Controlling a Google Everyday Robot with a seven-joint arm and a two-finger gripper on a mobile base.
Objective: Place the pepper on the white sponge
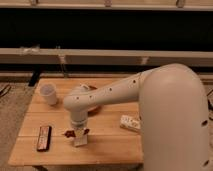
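Note:
The white sponge (pixel 80 142) lies on the wooden table (pixel 110 145) near its front edge, left of centre. My gripper (pixel 77 132) points straight down directly over the sponge and hides its far end. The dark red pepper (pixel 68 133) shows as dark red bits sticking out on both sides of the gripper tip, at the sponge's far end. Whether it rests on the sponge or hangs just above it cannot be told.
A white cup (pixel 48 94) stands at the table's back left. A dark remote-like bar (pixel 44 138) lies at the front left. A white labelled bottle (pixel 130 122) lies on its side to the right. An orange dish (pixel 95 108) sits behind my arm.

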